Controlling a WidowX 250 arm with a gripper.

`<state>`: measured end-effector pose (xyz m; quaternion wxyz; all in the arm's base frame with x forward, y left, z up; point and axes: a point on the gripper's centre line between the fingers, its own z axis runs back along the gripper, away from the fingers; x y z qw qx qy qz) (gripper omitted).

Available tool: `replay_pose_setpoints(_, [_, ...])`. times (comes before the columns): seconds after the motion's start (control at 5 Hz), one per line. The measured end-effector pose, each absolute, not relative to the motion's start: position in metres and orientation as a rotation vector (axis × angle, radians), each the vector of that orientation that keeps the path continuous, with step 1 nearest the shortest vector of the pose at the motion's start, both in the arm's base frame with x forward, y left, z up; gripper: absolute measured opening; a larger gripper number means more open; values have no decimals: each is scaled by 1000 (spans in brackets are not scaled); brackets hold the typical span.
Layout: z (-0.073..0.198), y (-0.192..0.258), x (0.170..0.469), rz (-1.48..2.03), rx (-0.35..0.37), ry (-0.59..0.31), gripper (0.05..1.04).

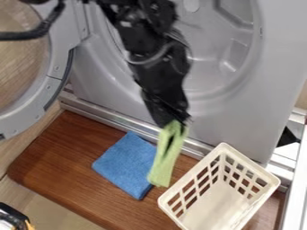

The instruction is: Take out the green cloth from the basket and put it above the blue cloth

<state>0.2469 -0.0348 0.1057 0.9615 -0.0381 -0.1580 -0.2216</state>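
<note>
The blue cloth (123, 164) lies flat on the brown wooden board (63, 164), with one corner toward the grey machine (273, 76) behind it. Beyond the blue cloth's upper right side in the camera view, the black gripper (173, 120) hangs down, closed on the upper end of the green cloth (160, 168). The green cloth droops from that grip as a long, narrow fold, a dark gap showing between its layers near the top, and its lower part crosses in front of the blue cloth's right edge; from this slant, it is hard to say whether the two touch. To the right of the blue cloth, and apart from it, stands the white basket (192, 172), its slatted sides open to view and the green cloth outside it. To the upper left of the blue cloth, the machine's round door (36, 96) stands open.
</note>
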Motion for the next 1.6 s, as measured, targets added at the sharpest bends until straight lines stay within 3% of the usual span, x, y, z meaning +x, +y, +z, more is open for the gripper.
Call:
replay_pose_setpoints(0.4, [101, 5, 277, -368, -61, -328, 51])
replay_pose_setpoints(0.6, [95, 21, 274, -321, -47, -300, 50])
replay_pose_setpoints(1.2, [35, 32, 254, -260, -90, -155, 51])
replay_pose_setpoints(1.6, [-1, 11, 262, -297, -150, -192, 51])
